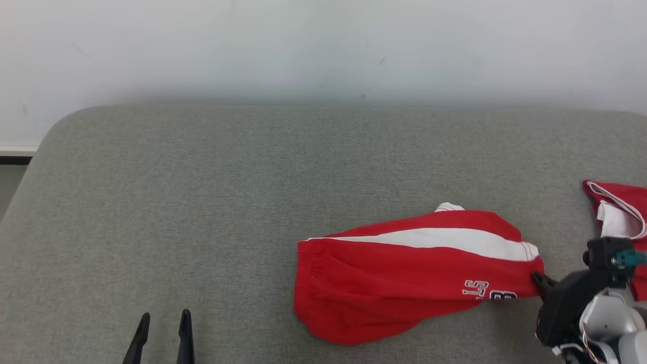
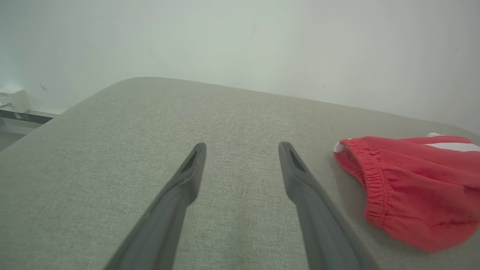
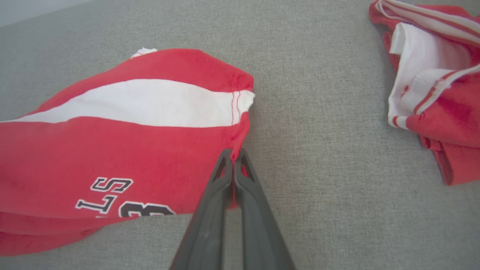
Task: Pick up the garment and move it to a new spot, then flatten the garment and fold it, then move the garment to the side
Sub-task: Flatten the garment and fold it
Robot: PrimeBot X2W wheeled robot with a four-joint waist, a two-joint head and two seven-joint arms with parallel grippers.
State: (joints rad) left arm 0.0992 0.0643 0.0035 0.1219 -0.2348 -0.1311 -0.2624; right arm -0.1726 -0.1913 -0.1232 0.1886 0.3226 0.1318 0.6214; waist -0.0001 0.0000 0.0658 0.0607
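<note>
Right end effector (image 3: pixel 234 153): pinched shut on red shorts (image 3: pixel 112 150), hem edge only; thin bite may slip on lifting. Left end effector (image 2: pixel 243 145): wide, empty.

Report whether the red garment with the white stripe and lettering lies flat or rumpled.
Rumpled: the garment bulges with loose layers showing at its lower edge, and the right gripper is shut on its hem.

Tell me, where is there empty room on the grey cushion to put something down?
Biggest bare patch: the grey cushion left of the garment, from its far edge down to the open left gripper. A bare strip runs behind the garment too. Crowded on the right: the right gripper pinches the garment's edge, with a second red garment close by.
</note>
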